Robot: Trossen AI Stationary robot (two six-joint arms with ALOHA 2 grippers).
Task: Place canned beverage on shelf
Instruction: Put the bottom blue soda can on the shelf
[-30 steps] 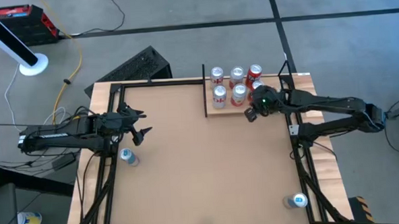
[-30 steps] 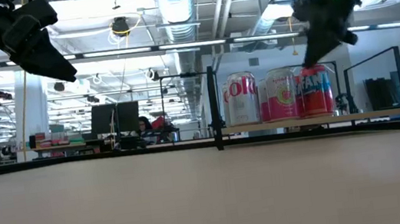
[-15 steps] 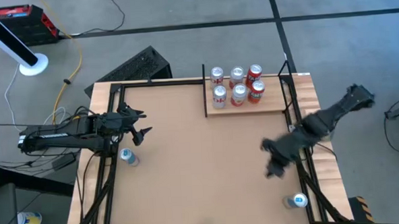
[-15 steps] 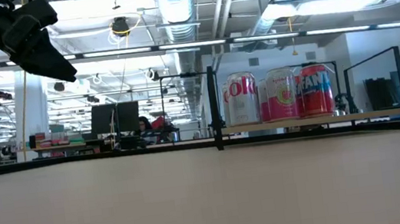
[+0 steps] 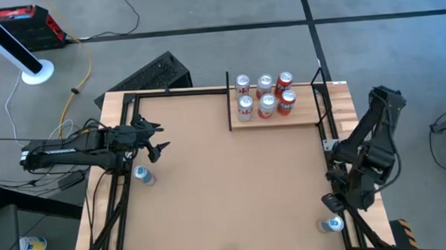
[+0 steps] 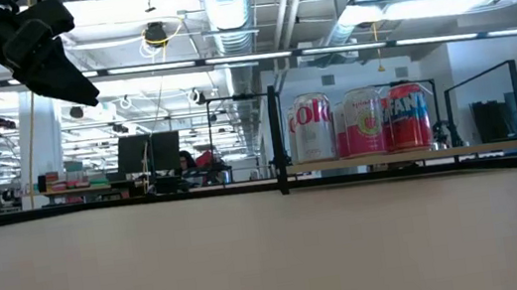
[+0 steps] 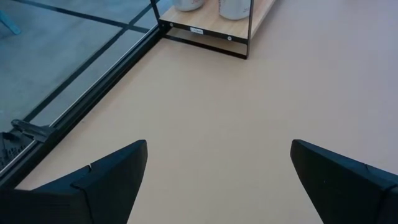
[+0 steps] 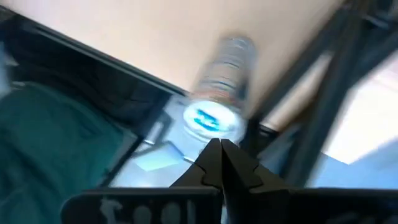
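Right gripper (image 8: 221, 149), closed and empty, has moved away from the shelf (image 5: 305, 115) and now hangs near a blue-topped can (image 5: 333, 224) at the table's corner.

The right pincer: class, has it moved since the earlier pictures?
Yes. The right pincer has left the shelf and swung to the table's near right corner, now beside the blue-topped can, shut and empty.

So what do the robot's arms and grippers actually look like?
Both arms are dark, jointed and slender. The left gripper ends in two broad, flat black fingers tapering to wedge tips. The right gripper has matching black fingers meeting in a point. The right arm looks bulkier, with chunky black joint housings.
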